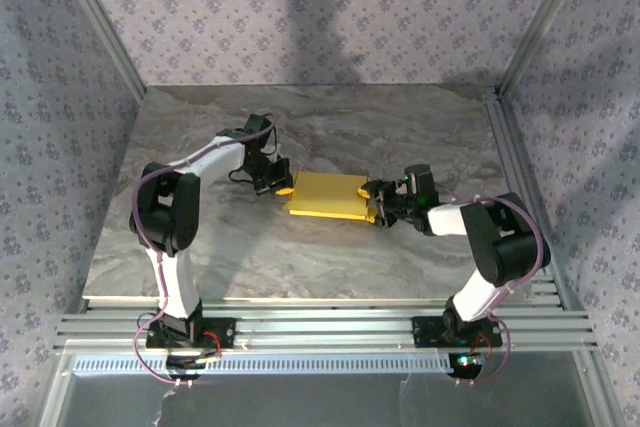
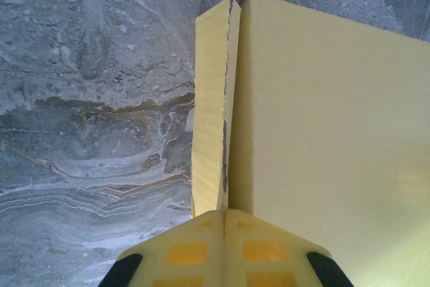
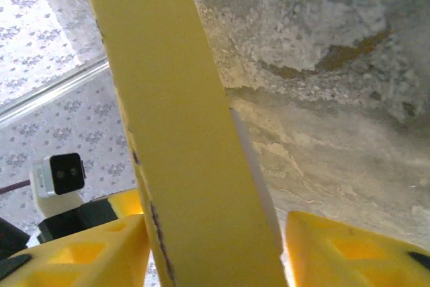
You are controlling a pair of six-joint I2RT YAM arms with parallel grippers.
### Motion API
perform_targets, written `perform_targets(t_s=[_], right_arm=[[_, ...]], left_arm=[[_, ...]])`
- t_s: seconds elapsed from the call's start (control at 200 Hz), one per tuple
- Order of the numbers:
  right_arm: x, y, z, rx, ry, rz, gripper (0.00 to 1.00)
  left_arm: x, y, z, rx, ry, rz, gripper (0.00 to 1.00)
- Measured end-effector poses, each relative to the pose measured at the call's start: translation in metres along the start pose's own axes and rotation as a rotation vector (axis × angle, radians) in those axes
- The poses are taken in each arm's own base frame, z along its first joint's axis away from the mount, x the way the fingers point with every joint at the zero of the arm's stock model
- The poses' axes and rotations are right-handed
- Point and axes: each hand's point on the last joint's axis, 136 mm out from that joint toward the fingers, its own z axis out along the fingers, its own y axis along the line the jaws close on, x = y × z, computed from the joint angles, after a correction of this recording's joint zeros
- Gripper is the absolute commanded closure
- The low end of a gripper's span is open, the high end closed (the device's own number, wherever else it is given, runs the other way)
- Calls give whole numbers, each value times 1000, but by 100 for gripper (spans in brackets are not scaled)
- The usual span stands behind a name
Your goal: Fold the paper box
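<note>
My left tool (image 2: 225, 218) is closed against the box (image 2: 322, 132) edge, right tool (image 3: 215, 228) apart astride the other end: a skewed squeeze could slide or crush it.

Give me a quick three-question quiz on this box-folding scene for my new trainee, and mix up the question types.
1. True or false: the left tool and the right tool stand at opposite ends of the box.
2. The left tool's jaws are: A wide open; B shut; C gripping a cup.
3. Fill in: the box's upward face is ____ in colour.

Key: 1 true; 2 B; 3 yellow.
</note>
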Motion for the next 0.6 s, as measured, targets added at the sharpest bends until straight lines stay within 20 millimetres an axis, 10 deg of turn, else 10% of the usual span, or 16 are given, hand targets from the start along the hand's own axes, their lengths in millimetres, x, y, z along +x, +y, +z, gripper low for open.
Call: perform_targets(t_s=[0.055, 0.19, 0.38, 0.605], right_arm=[[0, 1, 0, -4, -1, 14, 57], [0, 8, -5, -24, -9, 29, 64], [-4, 18, -15, -52, -26, 53, 65], [-5, 28, -26, -54, -18, 90, 65]], left_arm=[[-1, 0, -2, 2, -4, -5, 100], [-7, -5, -12, 14, -49, -13, 61], [-20, -24, -65, 52, -220, -14, 36], [-12, -21, -119, 218, -462, -176, 32]])
